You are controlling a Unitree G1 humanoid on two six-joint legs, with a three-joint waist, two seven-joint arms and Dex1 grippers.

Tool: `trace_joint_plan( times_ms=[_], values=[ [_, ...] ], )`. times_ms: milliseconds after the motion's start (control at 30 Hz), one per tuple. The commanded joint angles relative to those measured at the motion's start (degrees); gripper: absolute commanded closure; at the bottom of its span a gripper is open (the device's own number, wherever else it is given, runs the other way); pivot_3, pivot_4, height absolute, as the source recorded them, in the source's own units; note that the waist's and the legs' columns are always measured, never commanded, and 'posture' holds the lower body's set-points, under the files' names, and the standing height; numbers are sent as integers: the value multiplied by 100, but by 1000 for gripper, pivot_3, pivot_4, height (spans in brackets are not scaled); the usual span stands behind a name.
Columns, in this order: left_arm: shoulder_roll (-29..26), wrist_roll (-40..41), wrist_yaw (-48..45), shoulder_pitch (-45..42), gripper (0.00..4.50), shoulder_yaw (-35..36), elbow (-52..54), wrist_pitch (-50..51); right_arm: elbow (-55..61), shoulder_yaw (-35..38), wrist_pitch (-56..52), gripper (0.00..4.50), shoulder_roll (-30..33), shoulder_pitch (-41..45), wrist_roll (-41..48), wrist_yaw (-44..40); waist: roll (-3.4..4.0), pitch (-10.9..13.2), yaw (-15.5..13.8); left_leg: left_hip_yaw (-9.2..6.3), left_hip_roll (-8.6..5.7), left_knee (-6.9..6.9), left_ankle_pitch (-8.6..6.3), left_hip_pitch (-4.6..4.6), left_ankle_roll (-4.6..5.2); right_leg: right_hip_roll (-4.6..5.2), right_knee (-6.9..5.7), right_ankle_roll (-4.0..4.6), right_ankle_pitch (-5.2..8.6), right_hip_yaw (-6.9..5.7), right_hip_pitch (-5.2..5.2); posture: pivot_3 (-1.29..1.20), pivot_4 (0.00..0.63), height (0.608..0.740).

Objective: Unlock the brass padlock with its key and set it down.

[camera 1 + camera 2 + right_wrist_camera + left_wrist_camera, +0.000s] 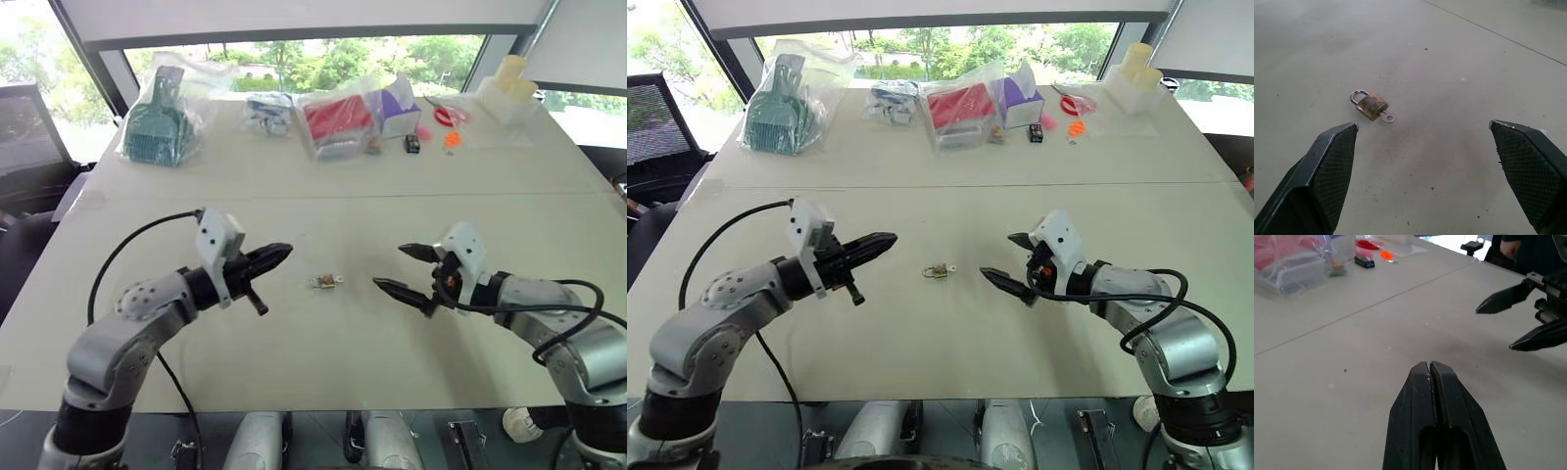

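Observation:
The brass padlock (326, 282) lies flat on the white table (323, 362), midway between my two grippers. In the right wrist view the padlock (1371, 105) has its silvery shackle at one end and the key (1387, 117) sticking out of the other end. My left gripper (279, 255) hovers just left of the lock, shut with nothing between its fingers (1429, 366). My right gripper (390, 266) hovers just right of the lock, wide open and empty, and points at it (1423, 125). Neither gripper touches the lock.
Along the table's far side sit a bagged green item (162, 122), a bagged red box (338, 122), a purple box (397, 108), a small black object (412, 144), red scissors (451, 115) and white containers (509, 88). A seam (323, 193) crosses the tabletop.

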State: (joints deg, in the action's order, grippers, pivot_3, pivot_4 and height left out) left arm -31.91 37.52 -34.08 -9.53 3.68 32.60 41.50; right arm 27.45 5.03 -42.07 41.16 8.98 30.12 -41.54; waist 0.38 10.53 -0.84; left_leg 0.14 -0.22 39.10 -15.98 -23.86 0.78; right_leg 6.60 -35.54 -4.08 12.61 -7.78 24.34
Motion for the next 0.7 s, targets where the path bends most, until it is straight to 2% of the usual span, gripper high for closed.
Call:
trace_joint_plan(
  times_ms=[33, 700],
  values=[
    [-93, 41, -271, 97, 4500, 154, 27, -295, 138, 96, 92, 49, 59, 85, 58, -63, 0, 0, -4, 0, 0, 0, 0, 0, 0, 0, 0, 1, 0, 0, 0, 0, 150, 740],
    [-501, -437, -1097, 346, 4500, 161, -752, -1267, 134, 147, 87, 49, 93, 75, 72, -72, 0, 0, -2, 1, 0, 1, 0, 0, 0, 1, 1, 2, -1, 1, 0, 0, 150, 740]
  ],
)
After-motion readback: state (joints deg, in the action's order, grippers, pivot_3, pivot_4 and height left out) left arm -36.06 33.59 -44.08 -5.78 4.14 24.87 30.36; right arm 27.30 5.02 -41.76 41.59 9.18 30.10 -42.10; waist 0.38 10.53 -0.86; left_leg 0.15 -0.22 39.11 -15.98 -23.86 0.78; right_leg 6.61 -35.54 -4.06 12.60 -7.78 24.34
